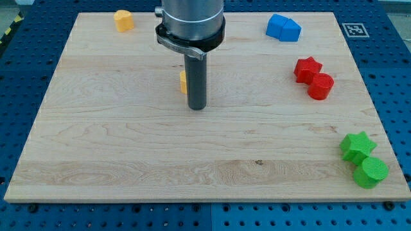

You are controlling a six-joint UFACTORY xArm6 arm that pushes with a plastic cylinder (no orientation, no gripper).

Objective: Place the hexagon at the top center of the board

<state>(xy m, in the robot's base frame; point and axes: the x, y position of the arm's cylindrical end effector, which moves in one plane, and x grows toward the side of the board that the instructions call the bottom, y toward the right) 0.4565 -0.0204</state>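
A yellow block (183, 81), mostly hidden behind the rod, sits near the board's middle, slightly up and left; its shape cannot be made out. My tip (196, 106) rests on the board just below and right of it, touching or nearly so. Another yellow block (124, 20), rounded, lies at the view's top left.
Two blue blocks lie at the top right. A red star (307, 68) and a red cylinder (320, 86) sit together at the right. A green star (356, 146) and a green cylinder (370, 172) sit at the bottom right. The wooden board (128, 147) ends in blue pegboard.
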